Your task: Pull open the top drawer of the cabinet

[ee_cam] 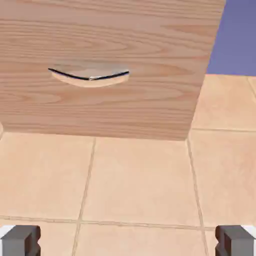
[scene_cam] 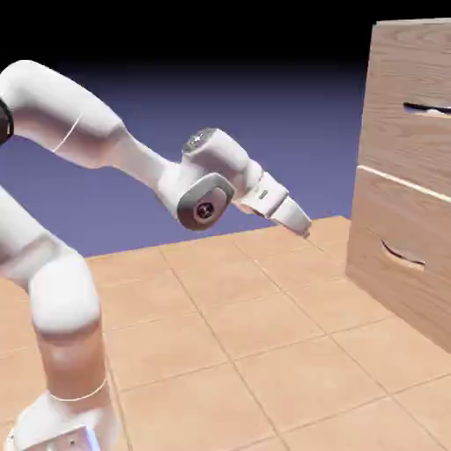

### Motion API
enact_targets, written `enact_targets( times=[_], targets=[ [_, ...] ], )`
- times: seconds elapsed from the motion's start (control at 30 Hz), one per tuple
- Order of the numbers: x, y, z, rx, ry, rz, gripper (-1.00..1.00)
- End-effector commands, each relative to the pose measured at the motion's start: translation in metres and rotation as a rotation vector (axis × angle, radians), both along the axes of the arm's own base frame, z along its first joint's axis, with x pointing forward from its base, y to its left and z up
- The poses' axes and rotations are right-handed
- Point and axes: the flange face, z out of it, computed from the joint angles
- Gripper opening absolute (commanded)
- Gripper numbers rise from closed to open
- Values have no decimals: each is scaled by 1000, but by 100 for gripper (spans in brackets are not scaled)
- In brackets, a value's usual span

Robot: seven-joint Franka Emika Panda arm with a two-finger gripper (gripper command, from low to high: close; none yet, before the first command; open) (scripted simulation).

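Note:
The cabinet stands at the right of the exterior view, a tall wood-grain box with two drawer fronts. The top drawer is flush with the front, and its dark handle slot lies high up near the picture's edge. My gripper hangs left of the cabinet at about the lower panel's height, tilted down and clear of the wood. The hand view shows only the lower panel with its curved slot down to the floor. My gripper is open, its grey fingertips wide apart with nothing between them.
Tan floor tiles spread between the arm's base and the cabinet. In the hand view the cabinet's right edge borders the blue backdrop.

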Motion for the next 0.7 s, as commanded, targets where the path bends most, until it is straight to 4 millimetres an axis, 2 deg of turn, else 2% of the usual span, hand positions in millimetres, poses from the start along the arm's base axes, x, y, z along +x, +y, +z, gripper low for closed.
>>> enact_targets(
  times=[0.0, 0.33, 0.67],
  targets=[
    [6, 8, -3, -67, 15, 61, 0],
    [52, 89, -44, -667, 151, 709, 0],
    [78, 169, -95, -1158, 196, 1395, 0]
  ],
)
